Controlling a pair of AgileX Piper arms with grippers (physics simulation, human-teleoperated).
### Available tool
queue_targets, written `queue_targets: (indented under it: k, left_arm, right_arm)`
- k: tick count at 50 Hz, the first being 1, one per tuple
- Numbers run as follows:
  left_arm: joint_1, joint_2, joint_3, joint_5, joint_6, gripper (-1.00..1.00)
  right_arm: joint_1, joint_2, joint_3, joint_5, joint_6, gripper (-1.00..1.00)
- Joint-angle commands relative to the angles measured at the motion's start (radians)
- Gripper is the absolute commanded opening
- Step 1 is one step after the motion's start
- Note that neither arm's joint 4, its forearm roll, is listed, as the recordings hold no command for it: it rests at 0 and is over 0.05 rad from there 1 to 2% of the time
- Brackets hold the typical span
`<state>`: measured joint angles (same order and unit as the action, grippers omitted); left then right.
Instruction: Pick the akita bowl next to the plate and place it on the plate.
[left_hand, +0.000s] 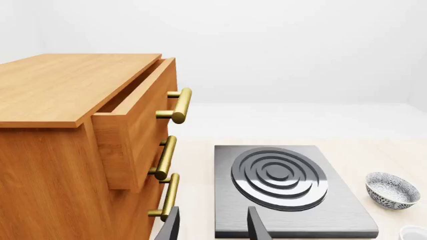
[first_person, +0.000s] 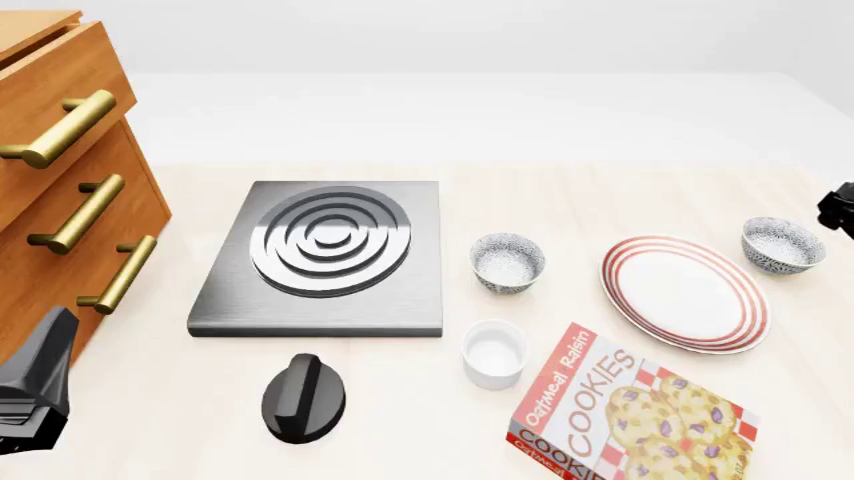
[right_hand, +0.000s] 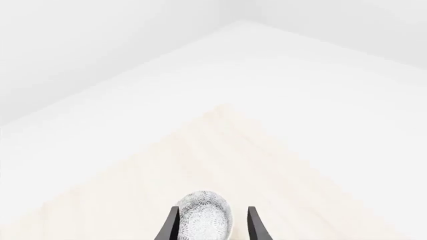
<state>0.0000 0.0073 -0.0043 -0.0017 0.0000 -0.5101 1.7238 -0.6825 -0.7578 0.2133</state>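
Observation:
Two speckled akita bowls flank the red-ringed white plate (first_person: 685, 293). One akita bowl (first_person: 782, 245) sits close to the plate's right rim. Its look-alike (first_person: 507, 262) stands further off to the left, beside the stove, and shows in the left wrist view (left_hand: 392, 190). My right gripper (right_hand: 212, 226) is open, and the right-hand bowl (right_hand: 203, 220) appears between its fingers; whether they touch it is unclear. Only a black part of that arm (first_person: 838, 210) shows at the front view's right edge. My left gripper (left_hand: 210, 226) is open with nothing in it, low near the drawers.
A wooden drawer cabinet (first_person: 60, 170) with brass handles stands at the left, its top drawer (left_hand: 137, 115) pulled out. A stove plate (first_person: 327, 255), a black knob (first_person: 304, 397), a white ramekin (first_person: 494, 352) and a cookie box (first_person: 627, 415) lie in front.

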Motion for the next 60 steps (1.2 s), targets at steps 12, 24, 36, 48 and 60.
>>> queue_targets:
  k: [12,24,36,48,60]
  left_arm:
    - [0.000,0.000,0.000,0.000,0.000,1.00]
    - [0.000,0.000,0.000,0.000,0.000,1.00]
    - [0.000,0.000,0.000,0.000,0.000,1.00]
    - [0.000,0.000,0.000,0.000,0.000,1.00]
    - [0.000,0.000,0.000,0.000,0.000,1.00]
  right_arm:
    - [-0.004,0.032,-0.020,0.012,0.028,1.00]
    - [-0.013,0.054,-0.042,0.026,0.044,1.00]
    - [-0.016,0.081,-0.060,0.029,0.058,1.00]
    - [-0.017,0.110,-0.073,0.028,0.070,1.00]
    - [-0.021,0.138,-0.083,0.025,0.084,1.00]
